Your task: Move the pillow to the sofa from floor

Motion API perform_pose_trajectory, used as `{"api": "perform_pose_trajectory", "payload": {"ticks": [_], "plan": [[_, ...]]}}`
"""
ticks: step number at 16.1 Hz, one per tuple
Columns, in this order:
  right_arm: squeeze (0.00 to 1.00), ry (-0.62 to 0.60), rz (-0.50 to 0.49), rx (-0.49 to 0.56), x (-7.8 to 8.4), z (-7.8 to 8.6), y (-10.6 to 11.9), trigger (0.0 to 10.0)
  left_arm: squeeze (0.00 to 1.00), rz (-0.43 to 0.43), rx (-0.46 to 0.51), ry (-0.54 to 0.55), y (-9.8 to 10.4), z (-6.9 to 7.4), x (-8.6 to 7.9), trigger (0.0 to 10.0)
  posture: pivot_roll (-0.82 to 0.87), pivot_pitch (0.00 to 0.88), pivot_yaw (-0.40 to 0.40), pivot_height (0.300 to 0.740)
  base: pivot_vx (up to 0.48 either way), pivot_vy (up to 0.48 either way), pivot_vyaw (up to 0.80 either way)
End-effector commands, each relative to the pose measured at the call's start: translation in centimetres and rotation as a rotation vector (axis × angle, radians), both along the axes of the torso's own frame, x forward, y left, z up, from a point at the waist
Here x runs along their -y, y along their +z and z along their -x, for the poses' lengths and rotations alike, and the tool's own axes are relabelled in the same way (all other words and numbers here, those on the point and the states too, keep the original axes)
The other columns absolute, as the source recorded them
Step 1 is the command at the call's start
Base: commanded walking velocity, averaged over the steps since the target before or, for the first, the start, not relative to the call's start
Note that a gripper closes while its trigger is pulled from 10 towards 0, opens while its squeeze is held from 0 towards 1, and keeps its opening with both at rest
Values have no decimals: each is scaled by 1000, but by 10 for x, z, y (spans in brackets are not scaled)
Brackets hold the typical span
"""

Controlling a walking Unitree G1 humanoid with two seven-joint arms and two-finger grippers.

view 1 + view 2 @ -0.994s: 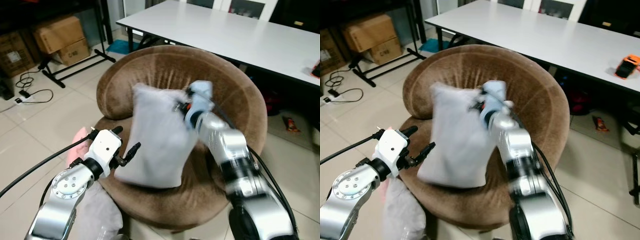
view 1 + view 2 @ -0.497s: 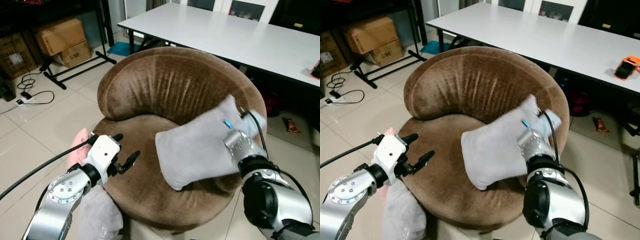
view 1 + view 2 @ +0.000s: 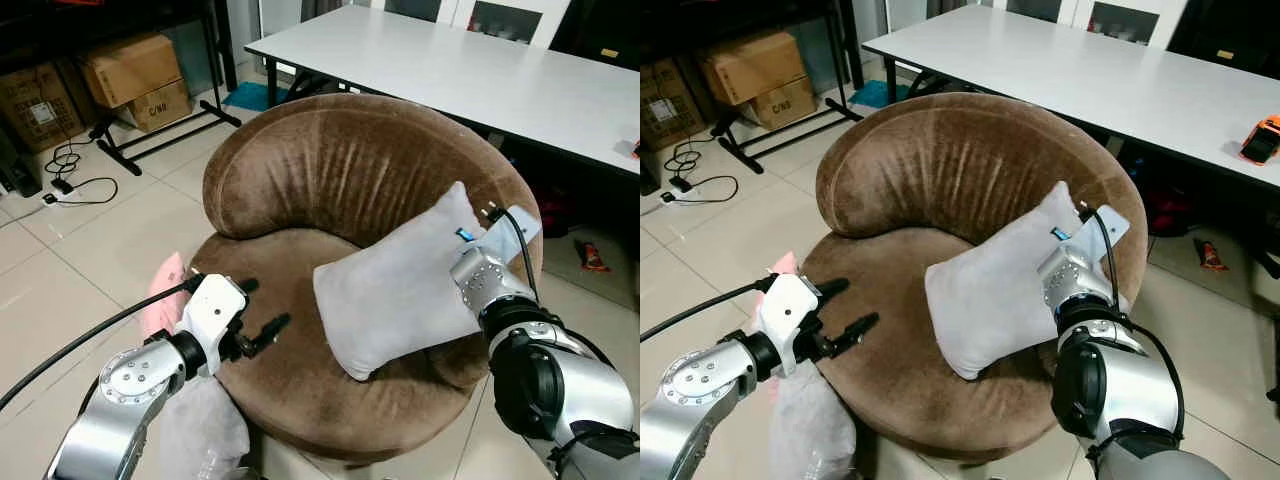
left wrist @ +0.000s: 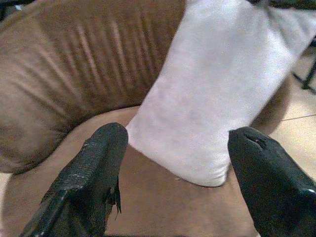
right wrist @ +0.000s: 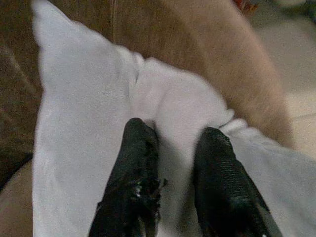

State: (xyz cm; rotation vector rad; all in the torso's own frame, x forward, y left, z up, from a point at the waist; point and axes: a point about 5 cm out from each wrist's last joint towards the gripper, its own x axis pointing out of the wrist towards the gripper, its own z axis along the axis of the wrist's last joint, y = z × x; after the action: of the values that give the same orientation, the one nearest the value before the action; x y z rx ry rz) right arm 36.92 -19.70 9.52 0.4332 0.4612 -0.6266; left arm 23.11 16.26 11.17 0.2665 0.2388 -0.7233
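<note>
On the sofa (image 3: 330,180): grey pillow (image 3: 400,290), lying tilted against its right arm.
Right gripper (image 5: 175,148): fingers pinching pillow fabric.
Left gripper (image 4: 175,163): spread wide over sofa's front edge.
Box (image 3: 162,100) left of sofa: "C/NB".

- Both head views are bright and evenly lit, seemingly from overhead, and mostly sharp.
- The white worktop (image 3: 480,70) shows a soft sheen, and the floor tiles (image 3: 90,250) carry pale reflections.
- A soft shadow lies under the pillow (image 3: 400,290) on the sofa (image 3: 330,170) seat.
- The left wrist view is slightly soft; its near black fingers (image 4: 94,173) are blurred.
- The right wrist view is dimmer and blurred, background out of focus.
</note>
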Motion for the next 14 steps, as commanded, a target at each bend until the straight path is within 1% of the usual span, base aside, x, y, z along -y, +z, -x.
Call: {"api": "perform_pose_trajectory", "payload": {"ticks": [1, 2, 3, 4, 5, 6, 7, 8, 9, 11, 12, 13, 14], "plan": [[1000, -14, 63, 56, 7, -7, 16, 10000, 0, 7, -10, -37, 2, -3, 3, 10000, 84, 0, -43, 740, 0, 0, 0], [1000, -25, 101, 92, 12, -8, 24, 10000, 0, 5, 5, -37, 3, -7, 3, 10000, 80, 0, -40, 740, 0, 0, 0], [1000, -42, 180, 142, 18, -10, 34, 10000, 0, 10, 31, -21, 6, -12, 4, 10000, 73, 0, -35, 740, 0, 0, 0], [537, 15, 214, 204, 21, -12, 43, 10000, 0, 15, 62, 11, 8, -16, 5, 10000, 66, 0, -30, 740, 0, 0, 0], [0, 91, 235, 285, 21, -12, 53, 10000, 0, 22, 97, 67, 10, -20, 6, 10000, 58, 0, -24, 740, 0, 0, 0], [0, 161, 273, 332, 21, -9, 58, 10000, 0, 25, 123, 125, 12, -23, 5, 10000, 43, 0, -18, 740, 0, 0, 0], [0, 294, 312, 380, 17, 1, 61, 10000, 0, 13, 154, 205, 12, -25, 2, 10000, 30, 0, -18, 740, 0, 0, 0], [0, 366, 333, 397, 12, 8, 61, 10000, 0, 10, 164, 245, 12, -25, 0, 10000, 23, 0, -18, 740, 0, 0, 0], [0, 442, 341, 398, 1, 30, 55, 10000, 0, 21, 176, 308, 12, -22, -3, 10000, 19, 0, -25, 740, 0, 0, 0], [0, 481, 289, 389, -15, 61, 40, 10000, 0, 23, 189, 358, 11, -15, -5, 10000, 22, 0, -44, 740, 0, 0, 0], [0, 508, 290, 398, -20, 70, 35, 10000, 0, 19, 198, 374, 11, -14, -7, 10000, 21, 0, -49, 740, 0, 0, 0], [0, 574, 312, 401, -28, 85, 27, 10000, 0, 9, 215, 402, 10, -12, -11, 10000, 17, 0, -47, 740, 0, 0, 0], [0, 613, 293, 396, -32, 93, 23, 10000, 0, 7, 221, 418, 9, -11, -14, 10000, 11, 0, -44, 740, 0, 0, 0]]}}
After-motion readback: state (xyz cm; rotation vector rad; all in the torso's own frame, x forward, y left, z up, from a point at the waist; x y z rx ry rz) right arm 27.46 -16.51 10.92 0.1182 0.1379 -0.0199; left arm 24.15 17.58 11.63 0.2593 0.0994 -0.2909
